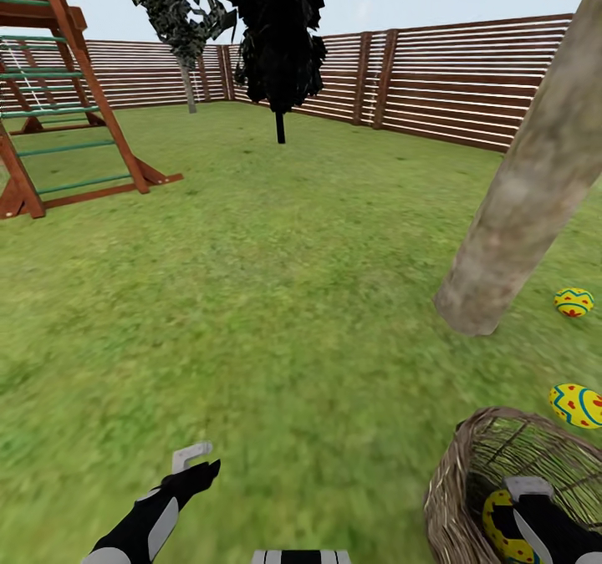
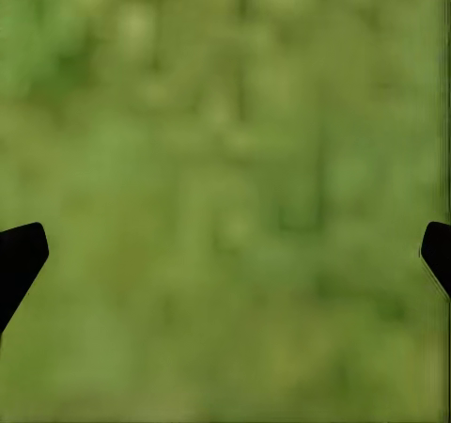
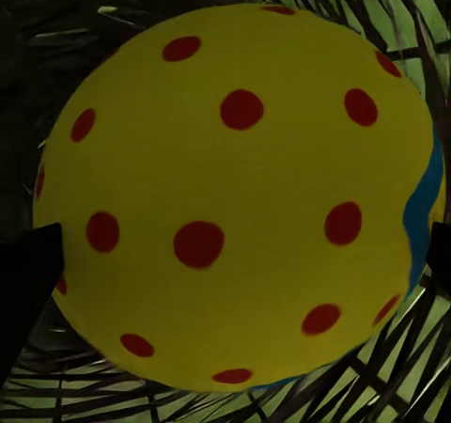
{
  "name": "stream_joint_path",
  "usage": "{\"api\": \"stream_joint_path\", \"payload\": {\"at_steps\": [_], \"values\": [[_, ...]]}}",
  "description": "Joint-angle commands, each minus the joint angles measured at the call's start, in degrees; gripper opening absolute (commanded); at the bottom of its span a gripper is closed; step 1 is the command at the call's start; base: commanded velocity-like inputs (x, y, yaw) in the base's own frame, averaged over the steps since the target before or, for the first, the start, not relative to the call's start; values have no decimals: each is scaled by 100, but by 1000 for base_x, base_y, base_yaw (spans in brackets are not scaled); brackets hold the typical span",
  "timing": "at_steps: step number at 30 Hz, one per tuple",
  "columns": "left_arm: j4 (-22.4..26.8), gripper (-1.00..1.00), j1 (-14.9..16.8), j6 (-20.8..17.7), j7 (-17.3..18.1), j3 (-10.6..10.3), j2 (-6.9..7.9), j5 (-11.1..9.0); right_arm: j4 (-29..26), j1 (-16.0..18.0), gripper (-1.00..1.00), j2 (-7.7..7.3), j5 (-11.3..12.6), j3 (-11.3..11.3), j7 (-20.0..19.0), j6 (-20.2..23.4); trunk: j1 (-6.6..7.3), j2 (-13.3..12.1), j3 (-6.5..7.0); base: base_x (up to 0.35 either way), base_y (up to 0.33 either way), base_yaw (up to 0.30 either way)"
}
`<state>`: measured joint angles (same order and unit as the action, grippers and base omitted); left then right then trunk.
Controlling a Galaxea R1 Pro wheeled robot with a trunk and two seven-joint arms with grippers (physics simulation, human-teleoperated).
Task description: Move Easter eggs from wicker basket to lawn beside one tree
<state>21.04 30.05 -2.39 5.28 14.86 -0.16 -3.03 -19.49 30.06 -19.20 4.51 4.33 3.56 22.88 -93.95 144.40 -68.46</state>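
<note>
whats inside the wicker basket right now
One Easter egg lies in the wicker basket, with the right gripper reaching in at it. The gripper and near wall hide the rest of the basket's bottom.

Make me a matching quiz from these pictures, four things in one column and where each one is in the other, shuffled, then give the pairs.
Things:
1. Yellow red-dotted egg
2. Yellow zigzag egg
3. Left hand
4. Wooden playset ladder

Places:
A. Over bare grass
B. Inside the brown wicker basket
C. Far left on the lawn
D. On grass beside the pale tree trunk

Pairs: 1-B, 2-D, 3-A, 4-C
</note>
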Motion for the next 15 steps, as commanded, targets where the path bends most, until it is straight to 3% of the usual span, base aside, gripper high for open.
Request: {"api": "stream_joint_path", "payload": {"at_steps": [1,15], "values": [[5,100,1,-25,35,26,-2,-31,-9,0,-100,-5,50,48,31,32,3,0,18,0,0,0],[5,100,1,-25,35,25,-2,-31,-2,0,-100,-5,43,51,31,32,40,-19,329,0,0,0]]}}
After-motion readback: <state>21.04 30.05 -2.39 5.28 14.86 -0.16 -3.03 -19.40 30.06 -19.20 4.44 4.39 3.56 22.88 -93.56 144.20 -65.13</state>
